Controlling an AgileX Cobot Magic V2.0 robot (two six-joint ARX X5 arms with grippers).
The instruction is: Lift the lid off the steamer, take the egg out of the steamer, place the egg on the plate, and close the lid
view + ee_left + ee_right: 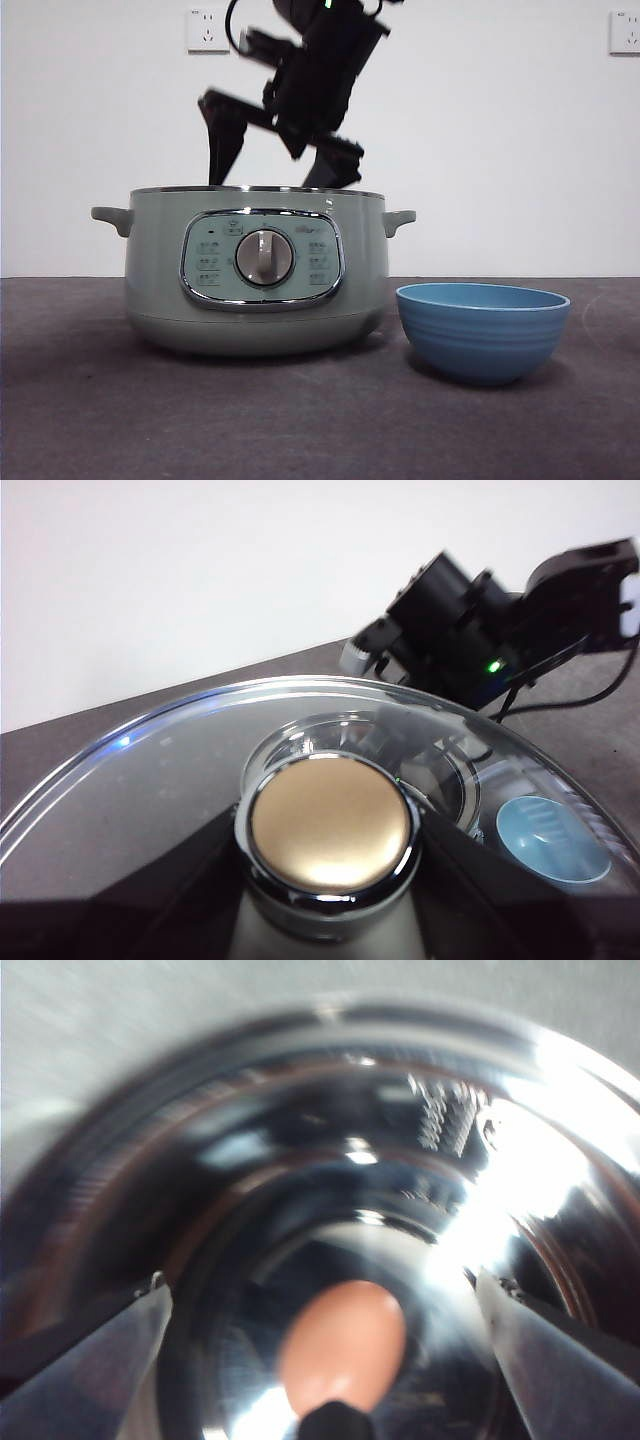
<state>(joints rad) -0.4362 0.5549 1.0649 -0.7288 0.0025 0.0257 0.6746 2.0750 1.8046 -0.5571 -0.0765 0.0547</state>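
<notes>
Steamer with lid removed; egg retrieval in progress. The right claw (325,1360) hangs over the open mouth of the steamer (256,270), jaws spread wide, one to each side of the egg (343,1345), which lies on the shiny metal floor of the pot directly beneath and between them. The egg is not gripped yet. In the front view the same claw (280,150) appears as a dark mass dipping toward the steamer rim, its jaw tips just at the chrome edge.

The left claw, off to one side, is closed about the knob (332,830) of the lid (150,790), holding the glass dome aloft; its own jaws show only as dark shapes under the glass at either side of the knob. Through the lid the plate (553,840) is visible. In the front view the plate (483,328) stands on the tabletop (90,420) just beside the steamer, empty.

Hazards, as judged from this moment: the egg is smooth and rounded on polished metal, so a closing jaw that meets it off-centre may roll it away or squeeze it out sideways; excessive closing force could crack the shell; a descent that drifts may strike the pot wall; the lid, held only by its knob, could tilt or slip
</notes>
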